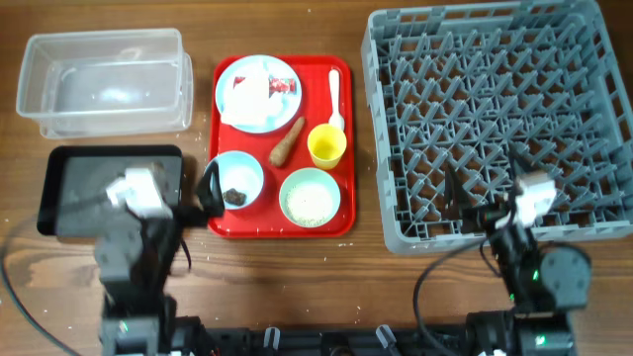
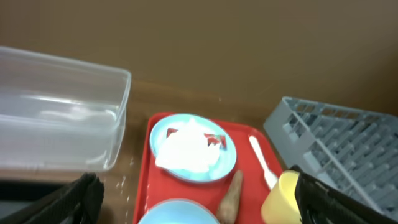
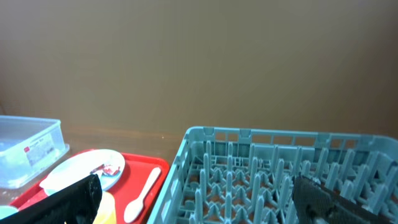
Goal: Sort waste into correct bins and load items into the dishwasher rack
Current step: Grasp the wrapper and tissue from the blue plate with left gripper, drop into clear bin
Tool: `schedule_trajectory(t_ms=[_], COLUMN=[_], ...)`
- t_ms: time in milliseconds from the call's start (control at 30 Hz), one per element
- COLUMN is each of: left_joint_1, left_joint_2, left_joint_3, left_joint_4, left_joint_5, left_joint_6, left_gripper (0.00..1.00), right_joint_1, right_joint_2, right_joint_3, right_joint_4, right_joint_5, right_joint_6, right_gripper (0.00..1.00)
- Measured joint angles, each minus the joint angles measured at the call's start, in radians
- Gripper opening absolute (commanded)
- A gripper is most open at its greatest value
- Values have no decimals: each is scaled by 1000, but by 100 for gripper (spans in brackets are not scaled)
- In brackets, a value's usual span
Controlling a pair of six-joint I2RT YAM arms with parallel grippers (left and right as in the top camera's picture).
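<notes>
On the red tray (image 1: 341, 213) sit a light-blue plate (image 1: 237, 114) holding white paper (image 1: 247, 94) and a red wrapper (image 1: 285, 86), a brown stick (image 1: 287, 141), a yellow cup (image 1: 326, 145), a white spoon (image 1: 335, 97), a bowl with a dark scrap (image 1: 235, 180) and a bowl of rice (image 1: 310, 196). My left gripper (image 1: 210, 186) (image 2: 199, 208) is open and empty at the tray's left edge, by the scrap bowl. My right gripper (image 1: 457, 193) (image 3: 199, 202) is open and empty over the front of the grey rack (image 1: 499, 119).
The clear tub (image 1: 104, 79) stands at the back left, with the black tray (image 1: 69, 193) in front of it under my left arm. The rack fills the right side. The red tray lies between the bins and the rack.
</notes>
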Motion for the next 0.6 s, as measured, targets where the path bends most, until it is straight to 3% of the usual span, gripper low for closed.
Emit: schedule_trajectory(t_ms=[133,367,533,600], left_joint_1=[1,-24,-154,-212], left_joint_2=[317,995,1356,1482], left_joint_3=[283,963,1406,1485], left_joint_4=[-55,-446,-707,-730], left_joint_5=[57,113,117,117], left_joint_6=[40,150,341,441], left_gripper=[100,100,100,100], right_joint_1=[-2,-2,-2,-2], right_joint_2=[269,682,798,831], right_joint_3=[268,760,848,850], right_joint_4=[-204,-615,-697,-722], right_joint_5=[-32,-47,-54,-64], right_joint_6=[-48,-66,-69,-42], right_gripper=[99,100,100,100])
